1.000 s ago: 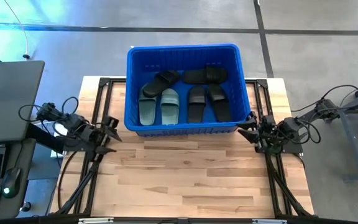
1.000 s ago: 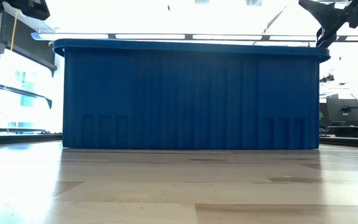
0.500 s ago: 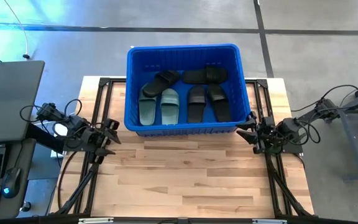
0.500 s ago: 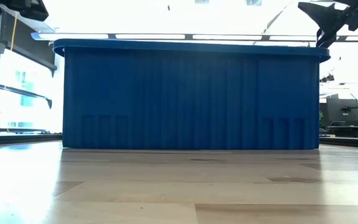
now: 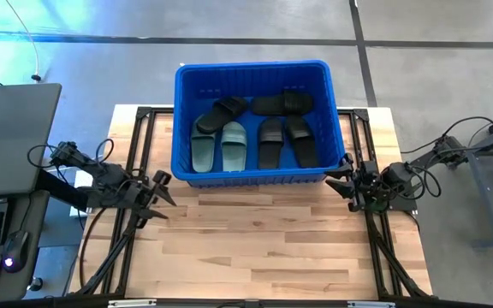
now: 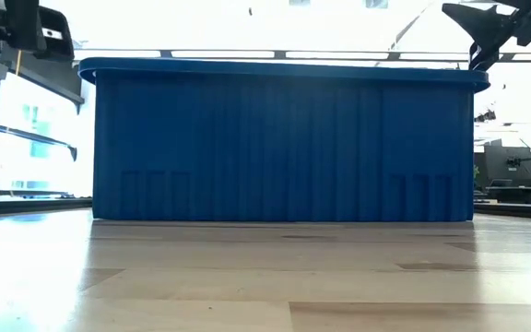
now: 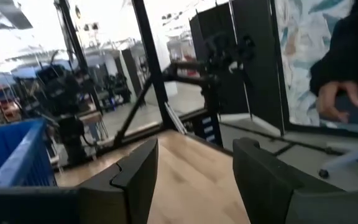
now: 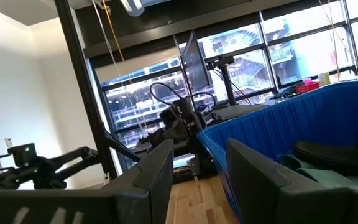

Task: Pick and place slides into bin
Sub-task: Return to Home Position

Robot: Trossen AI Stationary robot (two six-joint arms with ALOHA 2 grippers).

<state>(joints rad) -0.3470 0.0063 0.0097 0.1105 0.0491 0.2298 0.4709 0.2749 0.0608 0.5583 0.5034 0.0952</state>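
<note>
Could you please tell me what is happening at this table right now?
Nothing is being held at the moment. Four black slides and two green slides lie inside the blue bin, and none is left on the wooden table. The left gripper and the right gripper are both open and empty, one off each near corner of the bin.

Pale wooden table (image 5: 264, 248), plank top. One blue bin (image 5: 255, 65) stands on it, centred against the far edge.
</note>
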